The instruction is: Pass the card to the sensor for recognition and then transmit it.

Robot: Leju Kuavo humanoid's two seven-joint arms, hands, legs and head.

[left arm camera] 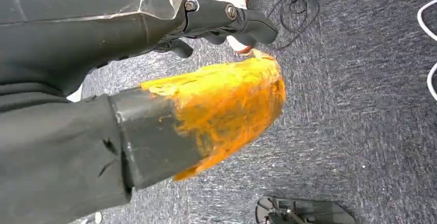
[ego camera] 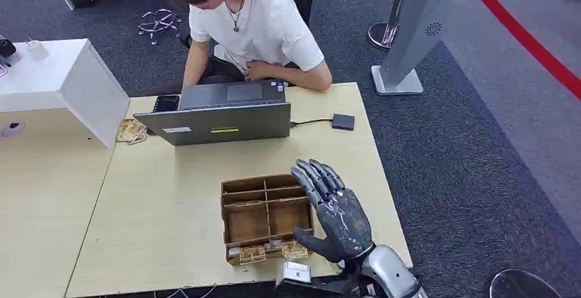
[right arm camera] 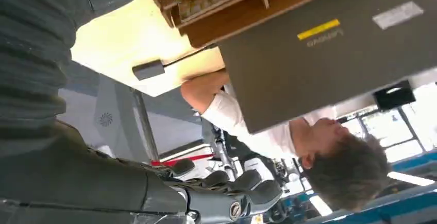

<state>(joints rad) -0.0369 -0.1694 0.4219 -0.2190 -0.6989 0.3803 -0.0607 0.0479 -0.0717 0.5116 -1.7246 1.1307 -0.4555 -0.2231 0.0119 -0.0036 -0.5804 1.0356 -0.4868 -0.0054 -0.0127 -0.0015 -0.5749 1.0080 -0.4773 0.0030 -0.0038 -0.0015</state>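
Right robot hand [ego camera: 334,214] is up over the right side of the wooden tray [ego camera: 266,217], fingers spread and straight, thumb out toward the tray's front row. Nothing in it that I can see. In the right wrist view the fingers [right arm camera: 242,193] look loosely extended with no card between them.

Cards [ego camera: 273,251] sit in the tray's front compartments, nearest me, two small stacks side by side. In the picture the thumb is near the right stack; can't tell if it's touching. A white piece [ego camera: 296,271] is seen in front of the tray. Not sure what it is.

Left robot hand [left arm camera: 216,20]: hanging over the carpet, fingers open, nothing in them as far as I can see. The orange-coated thumb [left arm camera: 227,105] is in the foreground.

Sensor: my guess is the small dark box [ego camera: 343,121] cabled to the laptop [ego camera: 219,114], well apart from the tray, at the far right of the worktop. A person [ego camera: 253,24] sits behind the laptop.

Progress, my read: early. No card picked yet. Still to do: grasp a card, carry it to the sensor, wait for the read, hand it over.
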